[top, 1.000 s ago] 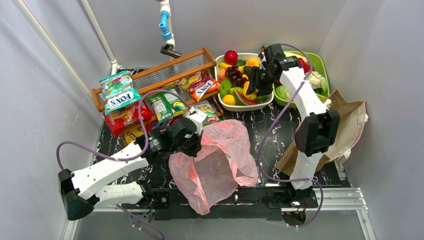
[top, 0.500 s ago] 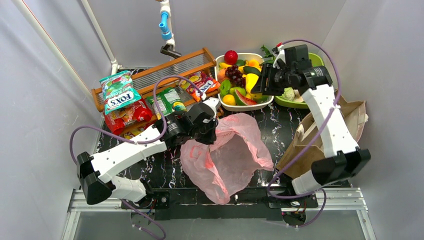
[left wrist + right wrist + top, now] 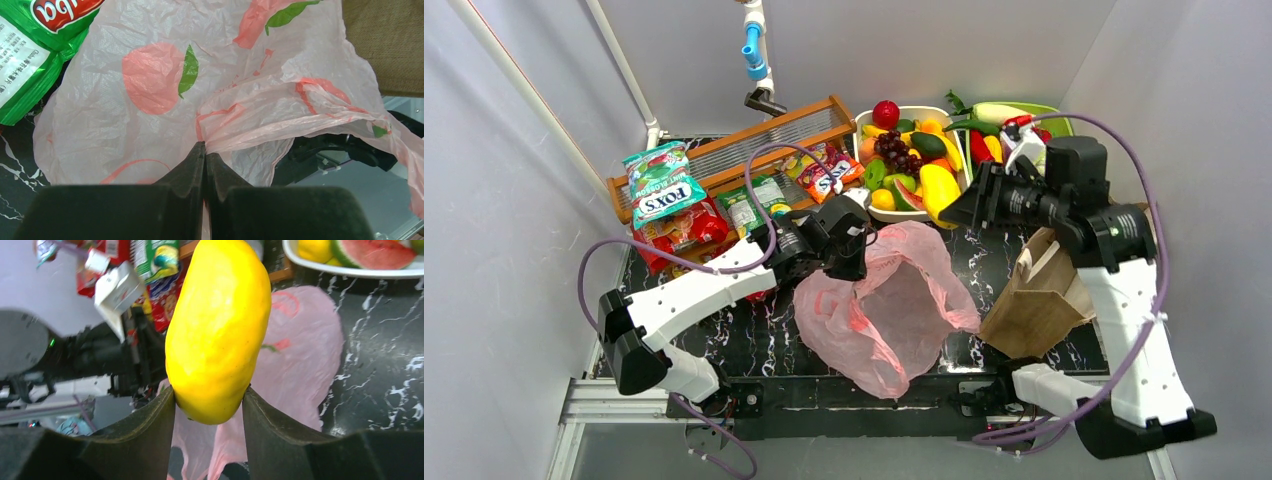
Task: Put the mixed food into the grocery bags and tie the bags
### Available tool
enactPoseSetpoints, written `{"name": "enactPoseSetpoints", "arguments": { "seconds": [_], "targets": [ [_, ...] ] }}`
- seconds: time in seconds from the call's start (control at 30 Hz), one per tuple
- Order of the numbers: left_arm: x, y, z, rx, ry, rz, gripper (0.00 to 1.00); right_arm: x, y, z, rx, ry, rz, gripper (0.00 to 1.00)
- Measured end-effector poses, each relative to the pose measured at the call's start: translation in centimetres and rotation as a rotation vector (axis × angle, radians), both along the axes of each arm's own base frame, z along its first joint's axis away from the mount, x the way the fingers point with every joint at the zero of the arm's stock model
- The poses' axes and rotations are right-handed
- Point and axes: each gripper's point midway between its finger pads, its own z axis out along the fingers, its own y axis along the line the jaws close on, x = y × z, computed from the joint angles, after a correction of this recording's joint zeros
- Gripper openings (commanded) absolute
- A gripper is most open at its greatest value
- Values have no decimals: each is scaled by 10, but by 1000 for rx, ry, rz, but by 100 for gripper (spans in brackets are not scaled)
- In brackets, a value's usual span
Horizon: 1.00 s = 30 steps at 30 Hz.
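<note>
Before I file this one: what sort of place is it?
Likely a lab robot cell staged for grocery packing: plain white walls, robot arms bolted to a metal rail, and a basket of toy fruit beside snack packets.

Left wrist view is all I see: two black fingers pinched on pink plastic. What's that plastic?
Observer: It's the rim of a pink plastic bag. The left gripper holds it up so the mouth gapes open.
Operator: Is anything headed for it?
Observer: Yes. The right gripper grips a yellow fruit in the air near the bag, not yet over its mouth.
Operator: Is there more food nearby?
Observer: A white basket of toy fruit stands behind the bag.
</note>
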Motion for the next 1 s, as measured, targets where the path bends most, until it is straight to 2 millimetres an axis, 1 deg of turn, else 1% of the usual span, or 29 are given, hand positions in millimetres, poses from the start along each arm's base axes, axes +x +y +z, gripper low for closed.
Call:
{"name": "enactPoseSetpoints", "arguments": {
  "seconds": [0.07, 0.23, 0.3, 0.37, 0.47, 0.57, 0.67, 0.77, 0.9, 1.0],
  "targets": [
    [2, -2, 4, -3, 6, 11, 0, -17, 2, 4, 32, -12, 32, 1],
    [8, -10, 20, -22, 6, 39, 0, -62, 7, 16, 114, -46, 141, 1],
    [10, -13, 24, -27, 5, 47, 0, -75, 9, 11, 136, -34, 170, 1],
    [12, -15, 26, -28, 7, 52, 0, -87, 10, 2, 156, -3, 188, 1],
    [14, -19, 25, -24, 14, 58, 0, -100, 12, -17, 181, 66, 210, 1],
    [15, -21, 24, -19, 21, 64, 0, -105, 15, -31, 189, 132, 223, 1],
    [17, -24, 25, -17, 24, 69, 0, -107, 16, -40, 177, 169, 220, 1],
    [17, -24, 26, -19, 27, 72, 0, -108, 12, -46, 151, 189, 198, 1],
    [17, -24, 27, -21, 28, 75, 0, -106, 4, -60, 92, 221, 152, 1],
    [17, -24, 27, -21, 28, 75, 0, -104, 2, -68, 69, 252, 139, 1]
  ]
}}
